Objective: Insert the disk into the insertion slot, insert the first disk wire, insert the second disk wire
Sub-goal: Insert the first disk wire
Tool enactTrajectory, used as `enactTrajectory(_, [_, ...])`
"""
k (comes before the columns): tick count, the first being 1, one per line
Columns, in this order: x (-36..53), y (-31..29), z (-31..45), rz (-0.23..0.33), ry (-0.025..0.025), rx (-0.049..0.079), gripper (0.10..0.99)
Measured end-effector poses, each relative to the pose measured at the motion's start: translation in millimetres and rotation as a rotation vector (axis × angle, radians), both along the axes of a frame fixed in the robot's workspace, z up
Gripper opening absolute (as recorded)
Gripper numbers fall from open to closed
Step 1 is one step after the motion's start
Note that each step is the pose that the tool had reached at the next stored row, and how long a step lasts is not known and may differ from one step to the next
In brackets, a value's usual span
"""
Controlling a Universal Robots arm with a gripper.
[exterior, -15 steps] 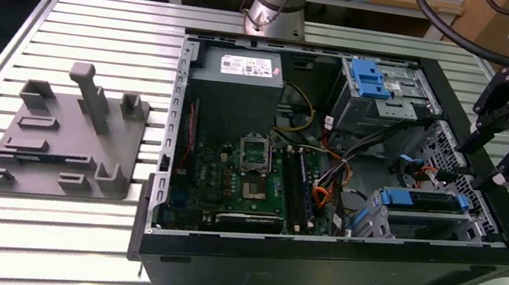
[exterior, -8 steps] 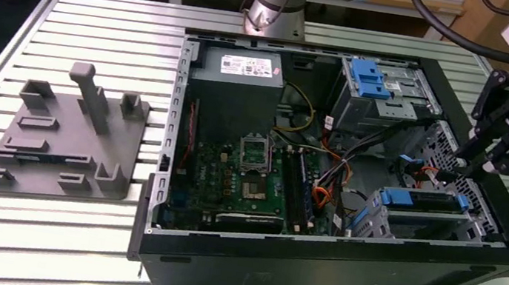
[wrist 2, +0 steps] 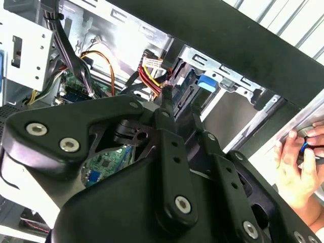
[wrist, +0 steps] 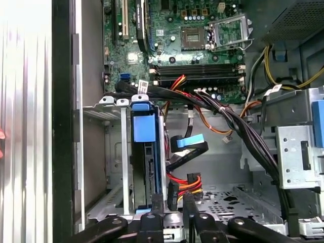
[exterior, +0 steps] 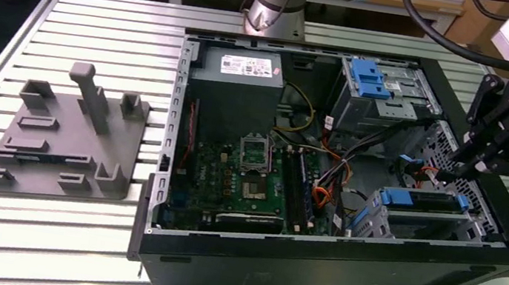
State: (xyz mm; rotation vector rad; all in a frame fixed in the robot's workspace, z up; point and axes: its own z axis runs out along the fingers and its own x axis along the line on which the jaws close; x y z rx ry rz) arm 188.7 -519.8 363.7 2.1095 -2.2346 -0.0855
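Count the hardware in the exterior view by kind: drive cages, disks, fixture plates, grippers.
Drive cages: 2, the insertion slot and the taller cage with a blue latch
Disks: 1, the disk in the slot
Fixture plates: 1, the grey fixture plate
Grippers: 1, the gripper
Total: 5

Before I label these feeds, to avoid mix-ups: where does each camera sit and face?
Exterior view: off the arm, high, looking down into the computer case; arm and pincer show.
First wrist view: on the wrist, looking past the pincer at the disk in the insertion slot.
Second wrist view: on the wrist, behind the pincer, facing cables; a person's hand shows.
Both wrist views share pincer and disk.
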Motion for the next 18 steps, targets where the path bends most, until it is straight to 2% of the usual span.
enactTrajectory(9, [-1.7,1.7,-7.9,-0.008,0.0000,-0.009,0.294])
enactTrajectory(18, [-3.1,6.9,-15.2,-0.025,0.0001,-0.015,0.294])
